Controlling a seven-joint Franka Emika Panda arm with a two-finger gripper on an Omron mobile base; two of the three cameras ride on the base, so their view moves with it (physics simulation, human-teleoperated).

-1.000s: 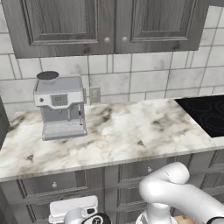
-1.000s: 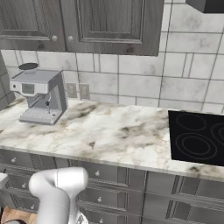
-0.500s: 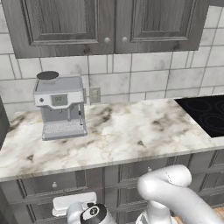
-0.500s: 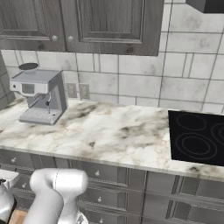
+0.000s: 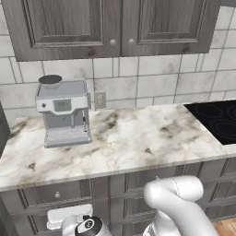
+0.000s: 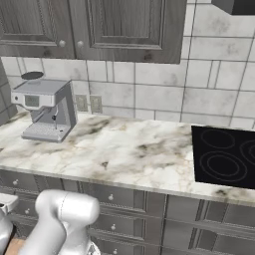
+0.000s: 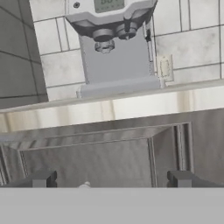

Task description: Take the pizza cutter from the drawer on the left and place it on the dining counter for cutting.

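No readable brand or writing, just a blurred display on the grey coffee machine; gripper spread wide, grasping nothing, low before the closed drawer front, silver knob just between the fingertips; pizza cutter unseen.

A dark grey wood-grain drawer is sitting under a white marble worktop veined grey-brown. A pale grey coffee machine is standing against off-white tiles, beside a glossy black hob.
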